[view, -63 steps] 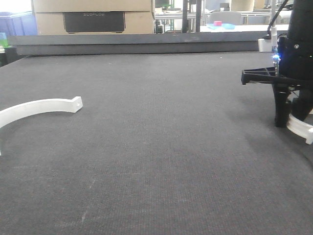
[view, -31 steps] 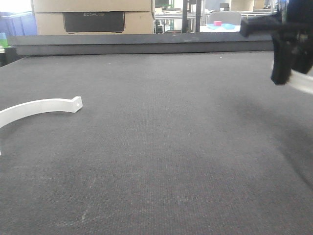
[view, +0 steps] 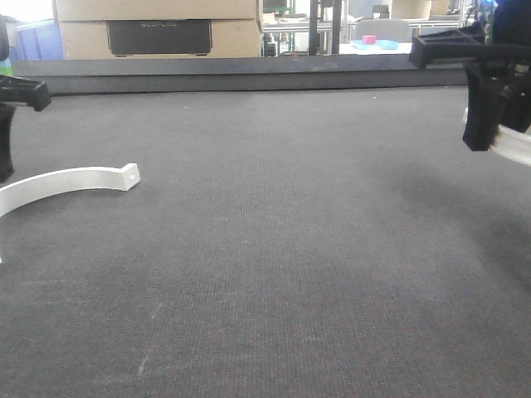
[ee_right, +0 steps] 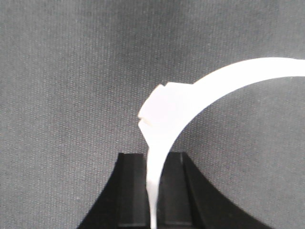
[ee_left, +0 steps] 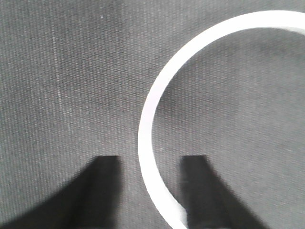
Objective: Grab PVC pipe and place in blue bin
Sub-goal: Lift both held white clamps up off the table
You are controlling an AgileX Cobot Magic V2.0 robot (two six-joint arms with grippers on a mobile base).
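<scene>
Moved: left gripper (ee_left: 150, 164) had come in at the front view's left edge since half a second earlier; right gripper (ee_right: 153, 164) hung at about the same height.
On the mat: resting PVC pipe (view: 70, 178) lay flat on the mat (view: 274, 232), long span left to right, squared end pointing right.
Aloft: held PVC pipe (ee_right: 200, 90) arched up and rightward in the wrist view.
Count: two pipes, two grippers.
Material: smooth white plastic arcs; dark woven mat.
Left jaws: apart, straddling the resting PVC pipe.
Right jaws: pinched on the held PVC pipe's thin band.
</scene>
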